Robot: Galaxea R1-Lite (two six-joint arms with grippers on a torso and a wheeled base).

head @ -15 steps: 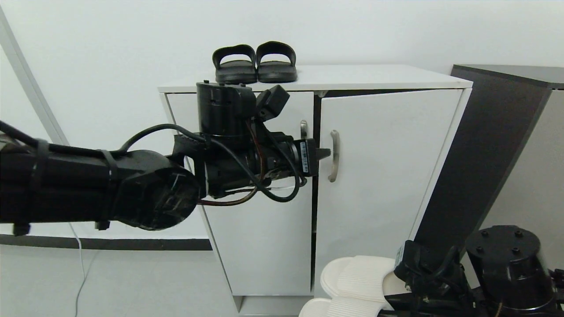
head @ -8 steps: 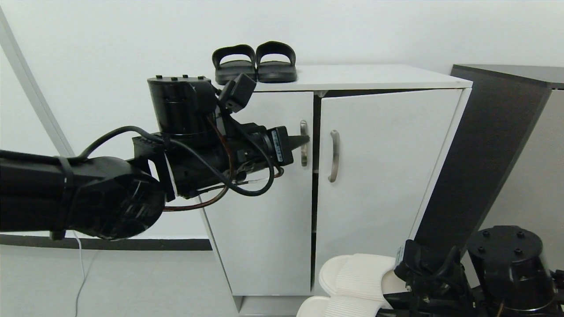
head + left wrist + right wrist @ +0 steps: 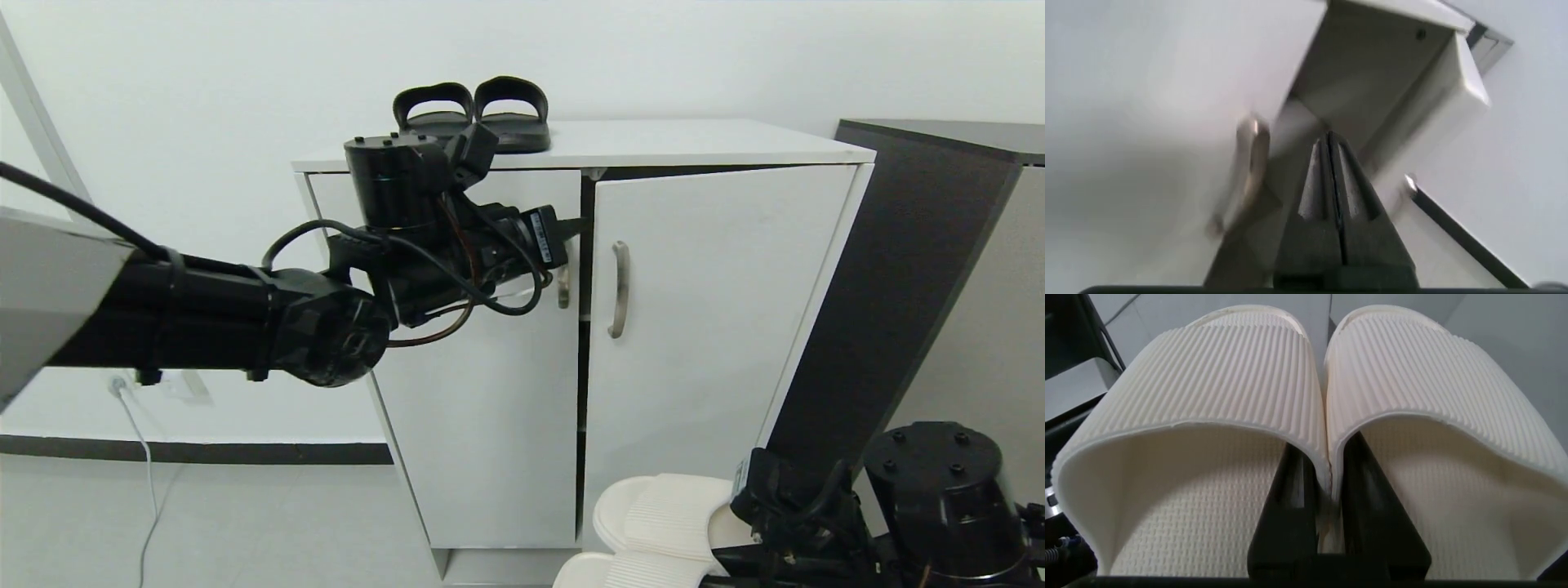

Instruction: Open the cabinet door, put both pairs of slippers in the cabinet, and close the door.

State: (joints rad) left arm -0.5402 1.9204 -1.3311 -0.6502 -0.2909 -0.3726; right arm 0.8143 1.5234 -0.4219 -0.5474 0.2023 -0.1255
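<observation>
A white two-door cabinet (image 3: 482,425) stands ahead, and its right door (image 3: 718,327) is slightly ajar. A pair of black slippers (image 3: 473,114) sits on its top. My left gripper (image 3: 578,223) is shut on nothing, its tip at the gap between the doors, just above the left door's handle (image 3: 563,287). In the left wrist view the shut fingers (image 3: 1315,184) point into that gap beside the handle (image 3: 1253,163). Low at the cabinet's foot, my right gripper (image 3: 1327,502) is shut on the touching inner walls of the white slippers (image 3: 1233,384), also visible from the head view as white slippers (image 3: 653,514).
The right door's handle (image 3: 619,287) hangs just right of the gap. Another cabinet with a dark side stands to the right of the white cabinet. Bare floor and a thin cable (image 3: 151,482) lie to the left, with a white wall behind.
My left gripper left the right door's handle, moved left to the left handle, then rose to just above it, at the gap between the doors. The right arm and white slippers stayed still.
</observation>
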